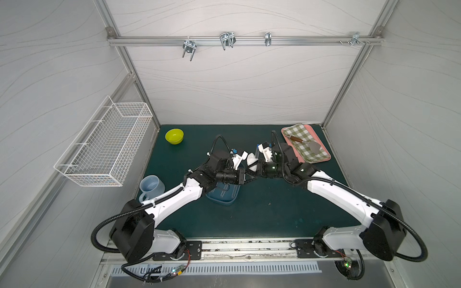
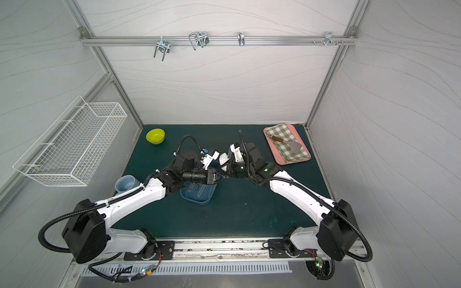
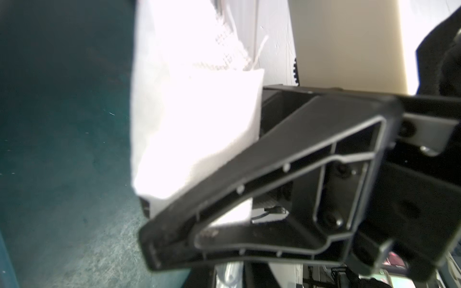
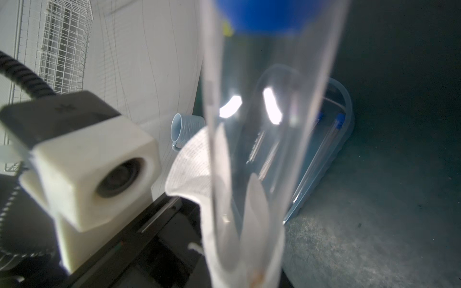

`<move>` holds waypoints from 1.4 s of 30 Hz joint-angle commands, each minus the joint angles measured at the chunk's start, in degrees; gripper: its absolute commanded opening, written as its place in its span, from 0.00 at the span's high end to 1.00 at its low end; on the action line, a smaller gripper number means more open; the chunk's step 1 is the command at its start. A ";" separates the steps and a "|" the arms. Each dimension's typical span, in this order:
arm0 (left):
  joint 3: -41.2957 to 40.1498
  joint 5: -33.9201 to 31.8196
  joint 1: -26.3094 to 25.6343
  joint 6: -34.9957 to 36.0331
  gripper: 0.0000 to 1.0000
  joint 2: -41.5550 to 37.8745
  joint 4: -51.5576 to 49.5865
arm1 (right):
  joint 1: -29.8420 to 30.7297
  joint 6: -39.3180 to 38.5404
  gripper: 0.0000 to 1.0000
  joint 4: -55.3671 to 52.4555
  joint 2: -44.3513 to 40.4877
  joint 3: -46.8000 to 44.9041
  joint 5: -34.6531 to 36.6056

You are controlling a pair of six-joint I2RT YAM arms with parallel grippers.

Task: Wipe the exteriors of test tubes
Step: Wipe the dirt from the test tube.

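In the right wrist view a clear test tube with a blue cap runs away from my right gripper, which is shut on its lower end. A white cloth wraps that end and hides the jaws. My left gripper is shut on the same test tube and meets the right gripper above the mat's middle. Below them lies the blue tray, holding more test tubes with blue caps. In both top views the cloth shows between the wrists.
A yellow-green bowl stands at the back left and a blue-grey mug by the left arm. At the back right, a pink tray holds a checked cloth and a brown-handled metal tool. A wire basket hangs on the left wall.
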 commanded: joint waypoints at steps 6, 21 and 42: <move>-0.49 0.29 0.39 -0.56 0.90 -2.11 3.56 | -7.30 -4.03 0.79 -0.68 5.71 11.26 -5.21; -0.06 0.10 0.74 -0.41 0.90 -2.15 3.34 | -1.81 -0.58 0.79 1.42 0.55 2.50 -1.17; 0.05 -0.02 0.76 -0.27 0.90 -2.33 2.77 | -0.58 0.16 0.79 3.06 1.51 2.41 -3.18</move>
